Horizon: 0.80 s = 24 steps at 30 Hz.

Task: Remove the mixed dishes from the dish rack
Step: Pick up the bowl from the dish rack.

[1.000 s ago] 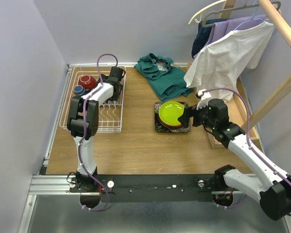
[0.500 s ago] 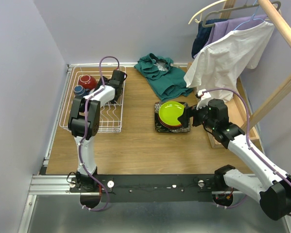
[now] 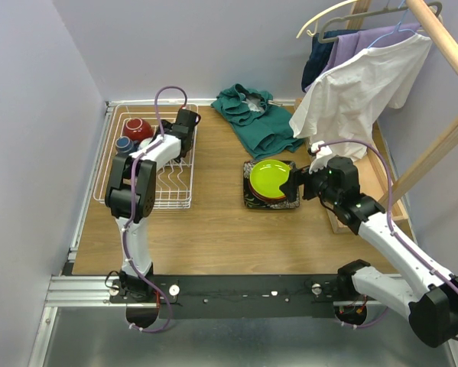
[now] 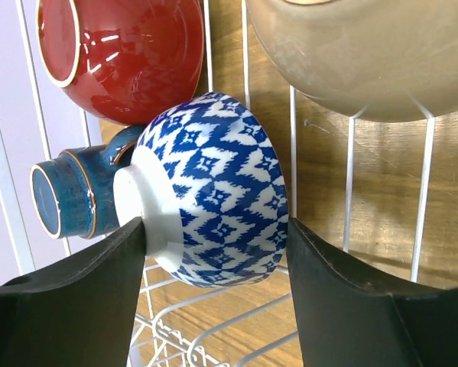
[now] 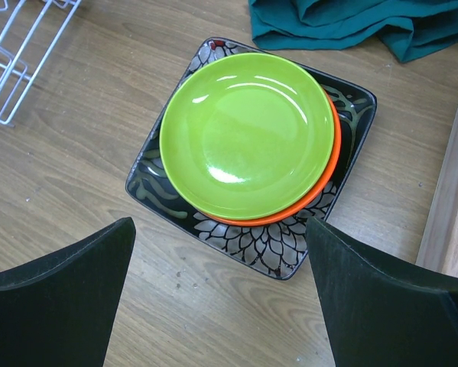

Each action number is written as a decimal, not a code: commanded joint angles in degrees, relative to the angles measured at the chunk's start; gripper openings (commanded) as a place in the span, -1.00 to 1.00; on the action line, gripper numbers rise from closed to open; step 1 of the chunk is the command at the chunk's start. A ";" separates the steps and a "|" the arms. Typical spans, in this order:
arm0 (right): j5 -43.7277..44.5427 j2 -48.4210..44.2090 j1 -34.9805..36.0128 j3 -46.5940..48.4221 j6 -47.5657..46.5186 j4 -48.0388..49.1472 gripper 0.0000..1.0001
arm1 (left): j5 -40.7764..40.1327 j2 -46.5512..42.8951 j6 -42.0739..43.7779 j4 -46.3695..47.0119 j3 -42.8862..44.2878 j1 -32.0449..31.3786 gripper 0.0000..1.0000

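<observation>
— Entry one, left side?
— Your left gripper (image 4: 213, 229): jaws pinching the blue-white bowl (image 4: 213, 176), far left in the dish rack (image 3: 148, 206), touching the dark-blue mug (image 4: 64, 202).
— Entry two?
— Your right gripper (image 5: 219, 223): jaws spread, over the lime-green plate (image 5: 248, 130) stacked on the black square plate (image 5: 161, 191), right of the rack.

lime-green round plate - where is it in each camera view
Top external: lime-green round plate right of centre, atop the stack on the black square floral plate.
Right wrist: centre, same stack.
Left wrist: not in it.
Shared landmark: the white wire dish rack, left in top external, top-left corner in right wrist, behind the blue-white patterned bowl in left wrist.
</observation>
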 commanded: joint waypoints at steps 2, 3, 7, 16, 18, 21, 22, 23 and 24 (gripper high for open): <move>-1.03 -1.45 0.31 -1.47 -0.11 2.20 1.00 | 2.93 -4.82 -3.07 -1.95 -0.25 -0.07 0.13; -1.03 -1.54 0.31 -1.56 -0.02 2.20 1.00 | 3.10 -5.08 -3.25 -2.21 0.19 -0.07 0.08; -1.21 -1.98 0.31 -1.91 -0.02 2.29 1.00 | 3.19 -5.70 -3.86 -3.97 1.60 -0.07 -0.01; -2.08 -2.24 0.31 -1.21 -0.28 2.64 1.00 | 2.49 -7.89 -5.44 -7.75 6.26 -0.07 -0.08; -3.39 -1.98 0.31 -0.77 -0.20 3.07 1.00 | 2.49 -8.51 -6.15 -8.19 6.96 0.02 -0.08; -4.98 -1.19 0.31 -0.33 0.41 3.95 1.00 | 3.10 -9.83 -7.46 -9.16 7.92 0.37 -0.09; -5.42 -0.84 0.31 -0.24 0.42 4.30 1.00 | 3.80 -10.53 -7.90 -9.77 8.19 0.54 -0.09; -5.60 -0.57 0.31 -0.16 0.77 5.09 1.00 | 4.15 -10.88 -8.52 -10.12 8.37 0.98 -0.09; -6.04 -0.40 0.22 -0.07 1.47 5.36 1.00 | 4.51 -11.15 -9.65 -10.39 8.80 1.25 -0.09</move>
